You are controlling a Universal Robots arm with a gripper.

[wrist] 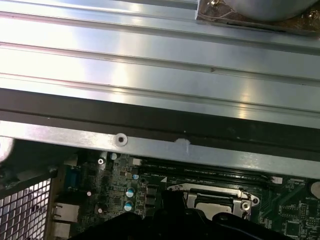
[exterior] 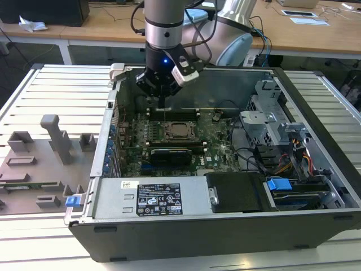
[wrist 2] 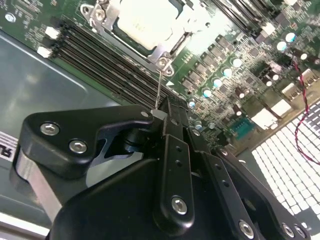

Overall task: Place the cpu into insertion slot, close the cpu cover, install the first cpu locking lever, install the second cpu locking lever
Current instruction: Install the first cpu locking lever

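Nearest us, we see the gripper (wrist 2: 160,116) w/ fingers shut and pushing against the thin cpu locking lever (wrist 2: 158,87). Its rod runs straight ahead from the tips to the cpu cover (wrist 2: 164,51), which lies over the cpu (wrist 2: 142,20) seated in the insertion slot (exterior: 167,131).

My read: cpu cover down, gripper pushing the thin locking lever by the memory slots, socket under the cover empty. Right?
Not empty: the second wrist view shows the cpu lying in the insertion slot, framed by the lowered cpu cover. The gripper does push the locking lever beside the memory slots.
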